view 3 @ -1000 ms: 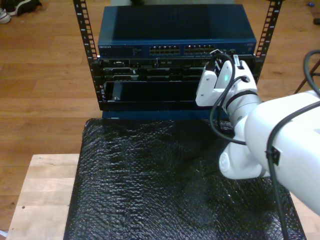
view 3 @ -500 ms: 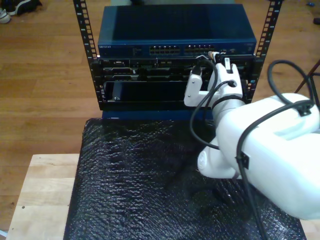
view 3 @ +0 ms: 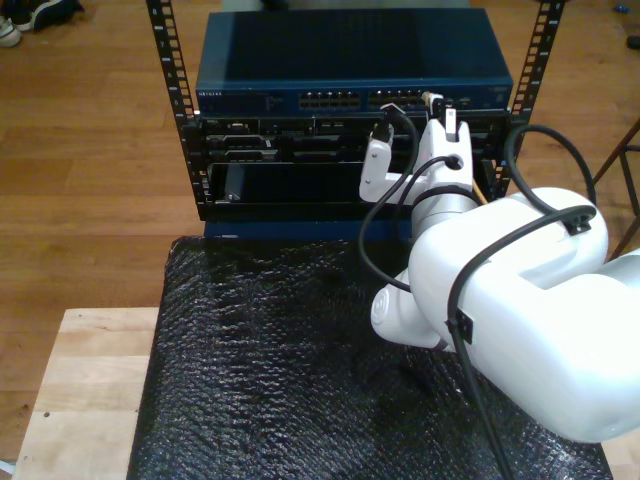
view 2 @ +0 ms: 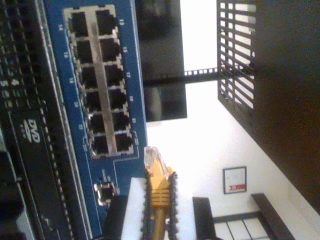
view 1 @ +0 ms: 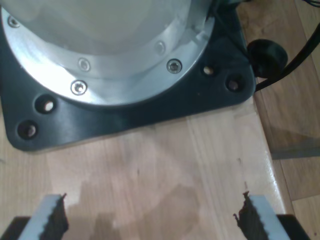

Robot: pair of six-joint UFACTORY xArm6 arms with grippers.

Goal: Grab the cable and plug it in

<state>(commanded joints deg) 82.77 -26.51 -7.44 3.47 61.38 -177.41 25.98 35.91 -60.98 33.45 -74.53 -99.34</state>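
The cable [view 2: 159,196] is yellow-orange, and its clear plug [view 2: 151,157] sticks out past the toothed fingers of my second gripper [view 2: 159,202], which is shut on it. The plug tip hovers close to the blue switch [view 2: 129,75], just past the end of a block of ports [view 2: 100,85], not inside any port. In the exterior view my second gripper [view 3: 437,108] is raised to the switch's [view 3: 350,55] port row, toward that view's right. My first gripper [view 1: 152,220] is open over bare wood, nothing between its fingers.
The switch sits in a black rack [view 3: 172,90] above darker units [view 3: 290,145]. A black bubble mat [view 3: 270,360] covers the wooden table [view 3: 85,390]. A round arm base on a black plate [view 1: 125,110] stands by my first gripper. Thick black arm cables [view 3: 385,215] loop near the rack.
The second arm has swung toward the exterior view's left and closer to the rack, bringing the held plug up to the switch's port row.
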